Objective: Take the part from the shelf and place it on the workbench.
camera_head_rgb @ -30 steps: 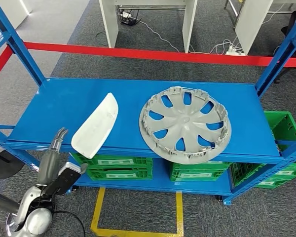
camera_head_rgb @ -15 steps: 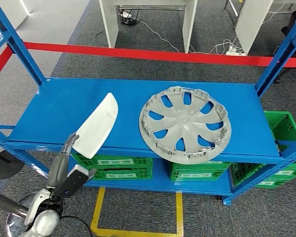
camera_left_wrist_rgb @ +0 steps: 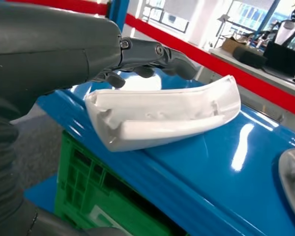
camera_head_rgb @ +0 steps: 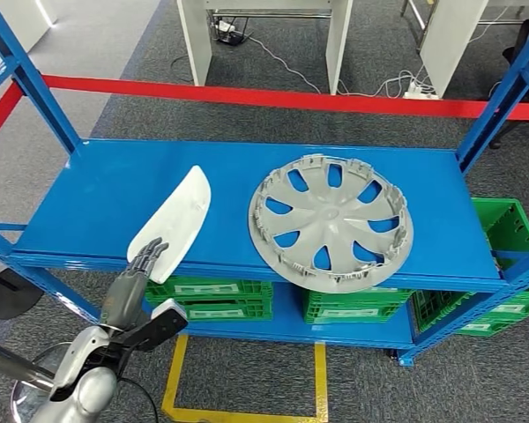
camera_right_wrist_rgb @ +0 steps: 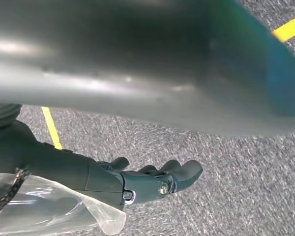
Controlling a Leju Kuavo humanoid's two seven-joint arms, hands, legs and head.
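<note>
silver and grey, the left arm comes up from the lower left of the head view, its hand (camera_head_rgb: 134, 280) stretched toward the shelf (camera_head_rgb: 82, 198) with the fingers (camera_head_rgb: 145, 256) out straight and close together, their tips at the near end of the part (camera_head_rgb: 172, 222). in the left wrist view the hand (camera_left_wrist_rgb: 101, 54) lies over that near end, fingers extended above it and holding nothing; whether they touch the part cannot be told.

the right hand (camera_right_wrist_rgb: 138, 184) hangs over grey carpet (camera_right_wrist_rgb: 227, 187) crossed by a yellow line (camera_right_wrist_rgb: 51, 128), its fingers loosely curved and apart, with nothing in them.

the part is a white, smooth, elongated shell, rounded at both ends and slightly hollow along its edge in the left wrist view (camera_left_wrist_rgb: 164, 118). it lies flat on the blue shelf's top level, toward the left, set at a slant, its near end jutting just past the front edge. a grey wheel cover (camera_head_rgb: 331, 220) lies to its right, apart from it. green crates (camera_head_rgb: 202, 298) stand on the level below.
</note>
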